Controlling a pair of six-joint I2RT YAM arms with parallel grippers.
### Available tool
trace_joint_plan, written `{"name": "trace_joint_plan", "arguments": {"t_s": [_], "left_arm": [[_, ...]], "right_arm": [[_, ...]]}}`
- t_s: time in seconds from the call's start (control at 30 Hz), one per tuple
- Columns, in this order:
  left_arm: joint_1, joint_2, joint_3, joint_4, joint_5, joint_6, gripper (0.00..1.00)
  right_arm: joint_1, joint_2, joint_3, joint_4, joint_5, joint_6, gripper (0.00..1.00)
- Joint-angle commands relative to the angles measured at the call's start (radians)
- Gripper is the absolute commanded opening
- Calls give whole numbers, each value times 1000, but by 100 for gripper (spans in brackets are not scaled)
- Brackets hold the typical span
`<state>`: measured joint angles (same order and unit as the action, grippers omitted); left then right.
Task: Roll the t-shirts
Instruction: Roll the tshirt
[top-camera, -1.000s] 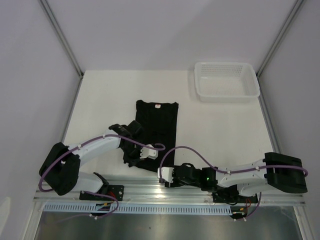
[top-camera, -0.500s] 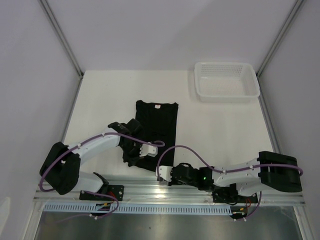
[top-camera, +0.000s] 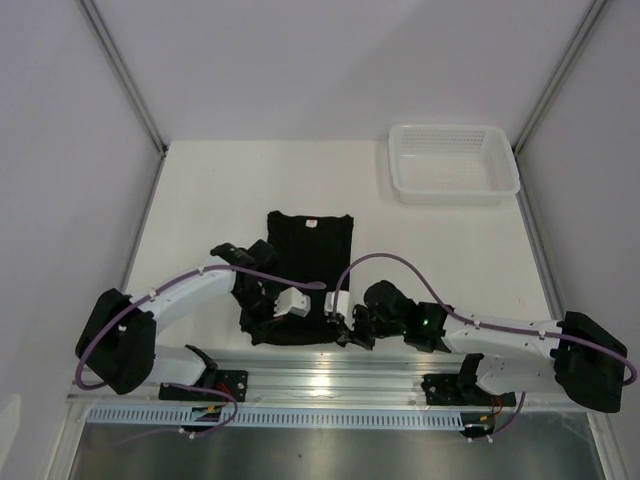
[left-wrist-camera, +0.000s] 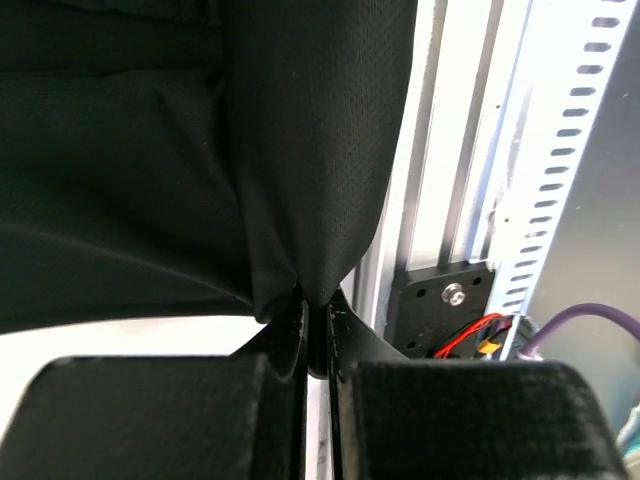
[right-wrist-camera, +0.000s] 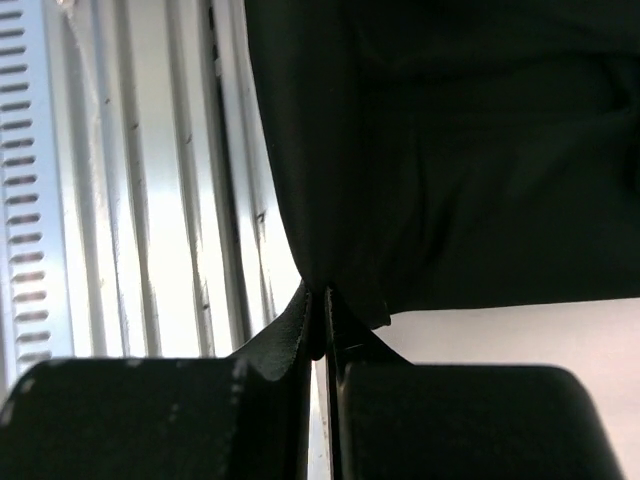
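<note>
Right tool (right-wrist-camera: 322, 295): having risen a little since a second ago, now pinching the near hem of the plain black short-sleeved fabric t-shirt (top-camera: 310, 250), jaws pressed together on cloth.
Left tool (left-wrist-camera: 315, 305): pinching the same hem, near the right one.
Shirt: lying on the white desk (top-camera: 430, 250), collar pointing away.
Handling: I am judging it light, limp and crease-prone, so I am favouring two spread hem grips.

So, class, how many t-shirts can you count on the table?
1. The black t-shirt lies at the near edge of the table, its near hem pinched by the left gripper and the right gripper. No shirt shows in the white basket.
</note>
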<state>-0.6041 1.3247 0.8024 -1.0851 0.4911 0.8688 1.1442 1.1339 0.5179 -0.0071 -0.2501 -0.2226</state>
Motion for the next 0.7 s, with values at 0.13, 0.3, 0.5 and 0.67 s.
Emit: {"name": "trace_joint_plan", "arguments": {"t_s": [0.13, 0.3, 0.5, 0.67], "left_arm": [[102, 120, 80, -52, 61, 50, 6], [141, 214, 129, -41, 37, 67, 12], [155, 254, 147, -35, 30, 71, 14], [197, 275, 179, -42, 21, 73, 27]], "right_arm": [[-136, 131, 79, -62, -305, -38, 0], [-199, 194, 102, -30, -339, -40, 0], [-233, 270, 154, -27, -357, -70, 0], [-253, 331, 185, -25, -354, -84, 0]]}}
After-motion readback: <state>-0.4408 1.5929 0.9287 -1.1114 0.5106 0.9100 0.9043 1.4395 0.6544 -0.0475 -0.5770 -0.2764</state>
